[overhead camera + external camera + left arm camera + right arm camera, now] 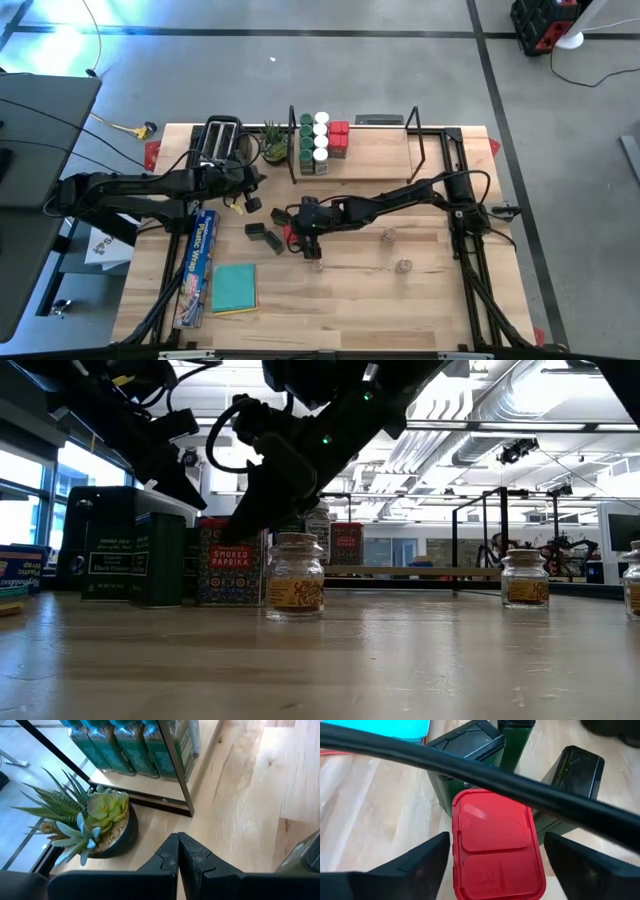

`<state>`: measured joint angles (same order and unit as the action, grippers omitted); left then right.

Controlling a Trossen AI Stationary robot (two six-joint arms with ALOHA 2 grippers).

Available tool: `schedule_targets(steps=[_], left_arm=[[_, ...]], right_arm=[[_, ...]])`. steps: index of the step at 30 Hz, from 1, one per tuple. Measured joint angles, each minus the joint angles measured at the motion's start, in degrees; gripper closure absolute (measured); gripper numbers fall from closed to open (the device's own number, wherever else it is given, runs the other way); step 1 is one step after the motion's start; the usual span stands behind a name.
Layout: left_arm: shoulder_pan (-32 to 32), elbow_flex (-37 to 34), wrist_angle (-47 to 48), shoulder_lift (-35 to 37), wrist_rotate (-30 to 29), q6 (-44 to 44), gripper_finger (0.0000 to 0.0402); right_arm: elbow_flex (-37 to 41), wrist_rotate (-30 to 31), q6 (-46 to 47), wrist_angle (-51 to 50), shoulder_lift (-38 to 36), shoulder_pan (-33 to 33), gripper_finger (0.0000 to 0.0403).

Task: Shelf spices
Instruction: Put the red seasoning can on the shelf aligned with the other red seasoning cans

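High view: the right gripper sits at table centre, over a red tin; the shelf lies toward twelve o'clock. Low view: the tin stands upright. Right wrist view: jaws wide apart, straddling the tin, not touching. Left wrist view: left gripper pinched together, empty, near a potted plant.

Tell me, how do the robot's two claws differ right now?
The right gripper is open, its fingers spread either side of a red tin's lid, touching nothing. The left gripper is shut and empty, near a small potted plant beside the shelf. Both are dark two-fingered claws above the table.
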<state>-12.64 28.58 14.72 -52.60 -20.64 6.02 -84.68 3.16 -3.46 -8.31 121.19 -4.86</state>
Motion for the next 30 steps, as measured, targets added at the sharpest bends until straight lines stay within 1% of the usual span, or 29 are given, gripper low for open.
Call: schedule_targets(steps=[3, 8, 11, 13, 15, 17, 21, 24, 27, 30], left_arm=[[0.00, 0.00, 0.06, 0.02, 0.04, -0.04, 0.0402], [0.00, 0.00, 0.36, 0.01, 0.06, -0.46, 0.0402], [-0.02, 0.00, 0.56, 0.01, 0.06, -0.46, 0.0402], [-0.02, 0.00, 0.54, 0.02, 0.09, -0.44, 0.0402], [-0.02, 0.00, 0.57, 0.02, 0.11, -0.46, 0.0402], [-0.02, 0.00, 0.61, 0.02, 0.13, -0.42, 0.0402], [-0.02, 0.00, 0.55, 0.02, 0.13, -0.41, 0.0402], [-0.02, 0.00, 0.54, 0.02, 0.13, -0.37, 0.0402], [0.00, 0.00, 0.56, 0.02, 0.14, -0.37, 0.0402], [-0.02, 0.00, 0.48, 0.02, 0.13, -0.35, 0.0402]], right_arm=[[0.00, 0.02, 0.02, 0.60, 0.00, 0.00, 0.0124], [0.00, -0.22, 1.06, 0.78, 0.00, -0.01, 0.0199], [0.00, 0.35, 1.68, 0.45, -0.94, -0.01, 0.0200], [0.02, 0.45, 1.24, -0.38, -3.18, -0.01, 0.0200], [0.00, 0.47, 0.12, -1.55, -6.70, -0.01, 0.0200], [-0.04, 1.35, -1.06, -5.09, -10.59, -0.06, 0.0200], [-0.04, 8.00, -3.66, -15.40, -18.71, -0.56, 0.0200], [0.38, 11.77, -5.47, -21.83, -24.38, 0.63, 0.0200], [4.56, 13.33, -5.81, -24.30, -29.17, 3.48, 0.0200], [12.25, 12.87, -6.03, -22.40, -33.26, 7.70, 0.0200]])
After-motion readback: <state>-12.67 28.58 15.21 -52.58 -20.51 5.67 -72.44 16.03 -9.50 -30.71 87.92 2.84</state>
